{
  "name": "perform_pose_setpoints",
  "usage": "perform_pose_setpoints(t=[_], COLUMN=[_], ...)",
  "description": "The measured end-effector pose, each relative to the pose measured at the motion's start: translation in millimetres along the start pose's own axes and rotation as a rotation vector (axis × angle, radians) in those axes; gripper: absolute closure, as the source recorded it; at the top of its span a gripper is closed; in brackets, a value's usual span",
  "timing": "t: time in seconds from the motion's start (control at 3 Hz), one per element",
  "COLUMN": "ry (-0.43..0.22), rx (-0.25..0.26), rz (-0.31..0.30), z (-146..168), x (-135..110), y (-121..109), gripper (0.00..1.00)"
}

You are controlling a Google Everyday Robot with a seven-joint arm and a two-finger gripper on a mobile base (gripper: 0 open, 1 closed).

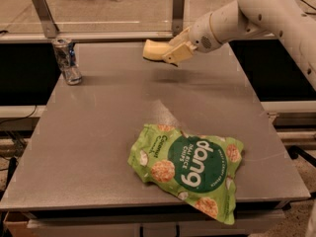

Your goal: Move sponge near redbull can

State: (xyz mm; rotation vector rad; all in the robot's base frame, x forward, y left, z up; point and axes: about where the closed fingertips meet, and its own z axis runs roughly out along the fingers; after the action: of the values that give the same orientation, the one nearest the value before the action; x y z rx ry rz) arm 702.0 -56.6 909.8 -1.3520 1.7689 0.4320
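The pale yellow sponge (pixel 154 49) is held in the air above the back middle of the grey table (pixel 98 132); its left end sticks out past the fingers. My gripper (pixel 173 52) is shut on the sponge's right end, with the white arm reaching in from the upper right. The redbull can (pixel 67 60), silver and blue and dented, stands upright at the table's back left corner, well to the left of the sponge.
A green "dang" chips bag (pixel 190 169) lies flat on the front right of the table. Two metal posts (pixel 43 14) (pixel 178 11) stand behind the table's back edge. My arm's white body (pixel 291 28) fills the upper right.
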Motion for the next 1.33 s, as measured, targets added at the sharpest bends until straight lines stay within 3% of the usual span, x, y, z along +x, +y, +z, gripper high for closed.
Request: perform_pose_setpoints(t=[0.33,0.67,1.33], ry=[-0.048,-0.045,-0.009], rx=[-0.054,-0.087,-0.129], rz=[-0.086,-0.13,-0.132], z=[22.4,51.6,104.1], x=[-39.5,-56.8,-61.1], y=[32.5,52.0,66.1], gripper=[1.0,1.0,1.0])
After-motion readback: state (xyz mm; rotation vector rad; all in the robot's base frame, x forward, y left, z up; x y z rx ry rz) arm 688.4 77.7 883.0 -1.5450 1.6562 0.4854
